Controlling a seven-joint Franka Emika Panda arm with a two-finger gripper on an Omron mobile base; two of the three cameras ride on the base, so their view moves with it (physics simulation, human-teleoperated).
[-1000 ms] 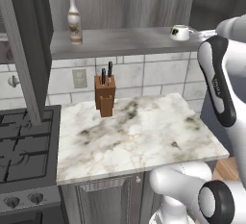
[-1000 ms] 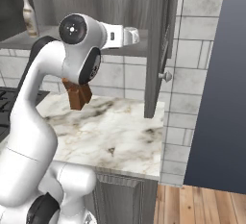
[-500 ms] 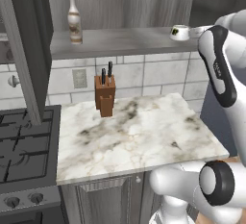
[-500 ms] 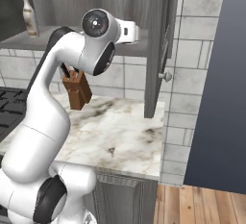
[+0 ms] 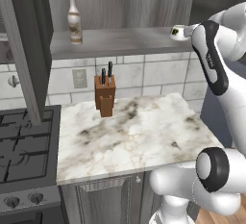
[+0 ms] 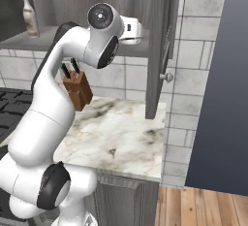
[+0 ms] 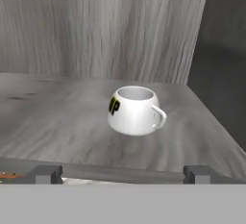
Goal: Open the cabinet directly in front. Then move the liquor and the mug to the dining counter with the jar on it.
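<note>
Arm: upper link has swung up/back vs 1 s ago, hand now aimed level into the cabinet shelf; base cams unchanged.
Gripper: fingers spread wide, nothing between them, tips at shelf front edge, short of the mug.
Mug: white, upright, on shelf at right end, dark/yellow mark facing left in hand view, handle to the right; apart from gripper, centred ahead of it. Also seen in left base view just beside the white forearm.
Liquor: upright, left end of same shelf, well apart from mug; also in right base view.
Cabinet doors: both open; right door hangs edge-on w/ round knob, just right of the hand; left door edge-on at left.
Around: knife block on marble worktop below shelf, near tiled backsplash; stove to the left.
In the way: shelf betw gripper and mug is bare; cabinet side wall close on mug's right.
</note>
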